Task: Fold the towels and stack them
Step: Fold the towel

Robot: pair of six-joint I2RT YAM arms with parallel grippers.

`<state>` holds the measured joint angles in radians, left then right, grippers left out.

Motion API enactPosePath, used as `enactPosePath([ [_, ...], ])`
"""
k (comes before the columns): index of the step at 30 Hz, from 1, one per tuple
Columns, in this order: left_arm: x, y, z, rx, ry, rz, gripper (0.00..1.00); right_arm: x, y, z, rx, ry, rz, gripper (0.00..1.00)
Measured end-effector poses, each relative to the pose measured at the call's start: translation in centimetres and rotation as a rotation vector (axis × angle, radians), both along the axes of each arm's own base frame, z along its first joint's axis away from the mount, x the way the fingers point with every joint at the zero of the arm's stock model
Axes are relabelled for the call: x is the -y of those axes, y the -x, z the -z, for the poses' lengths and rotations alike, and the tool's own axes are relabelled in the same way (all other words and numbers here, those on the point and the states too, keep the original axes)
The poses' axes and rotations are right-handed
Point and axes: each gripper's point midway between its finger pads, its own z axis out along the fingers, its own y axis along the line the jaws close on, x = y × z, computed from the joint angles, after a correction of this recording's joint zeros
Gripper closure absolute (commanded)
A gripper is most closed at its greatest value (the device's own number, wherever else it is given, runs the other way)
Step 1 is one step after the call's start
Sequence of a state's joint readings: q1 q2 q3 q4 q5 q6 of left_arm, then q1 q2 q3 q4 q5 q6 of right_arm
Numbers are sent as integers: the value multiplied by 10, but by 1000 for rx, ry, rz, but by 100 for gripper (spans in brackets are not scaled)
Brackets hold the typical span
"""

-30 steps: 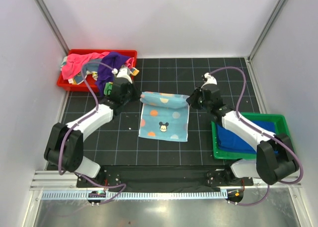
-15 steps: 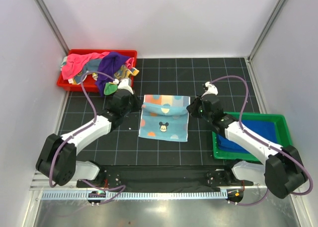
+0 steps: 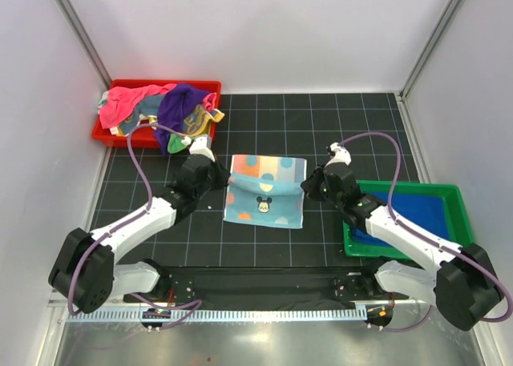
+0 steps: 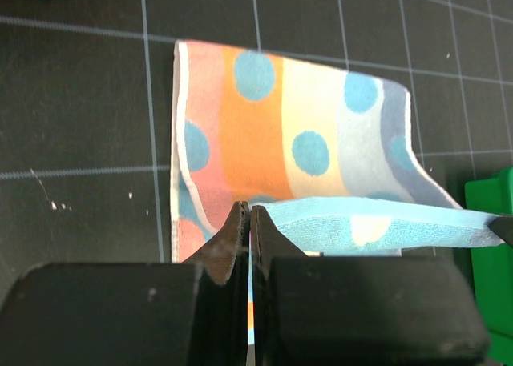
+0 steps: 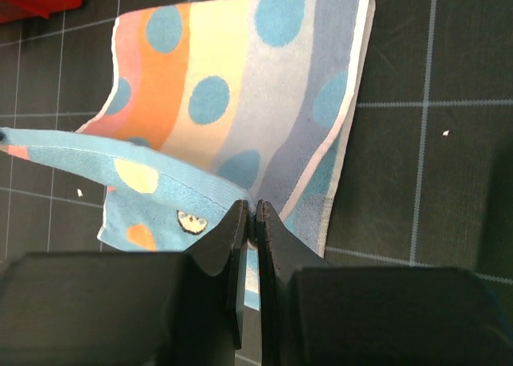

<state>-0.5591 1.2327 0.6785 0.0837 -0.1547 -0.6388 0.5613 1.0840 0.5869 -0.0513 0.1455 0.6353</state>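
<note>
Top external: left hand (image 3: 228, 178) and right hand (image 3: 304, 183) each clamp a corner of the polka-dot towel (image 3: 264, 204).

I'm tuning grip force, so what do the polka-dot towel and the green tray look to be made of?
The polka-dot towel looks like soft cloth, perhaps terry, with a matte finish: it drapes and curls over into a fold, and a pale hem runs along its edge. The green tray is probably rigid moulded plastic with a smooth surface: its straight walls and crisp rim keep their shape.
</note>
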Motion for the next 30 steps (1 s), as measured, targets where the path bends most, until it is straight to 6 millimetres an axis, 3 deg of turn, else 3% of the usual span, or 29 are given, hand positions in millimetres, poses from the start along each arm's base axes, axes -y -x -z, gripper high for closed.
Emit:
enactPosePath([
  [16,-3,25,34,-77,-22,-11,100,-9,27,29,-67,12,-38,99],
  [30,-11,44,66,-151,-32,-32,100,-5,42,57,-148,10,-22,99],
])
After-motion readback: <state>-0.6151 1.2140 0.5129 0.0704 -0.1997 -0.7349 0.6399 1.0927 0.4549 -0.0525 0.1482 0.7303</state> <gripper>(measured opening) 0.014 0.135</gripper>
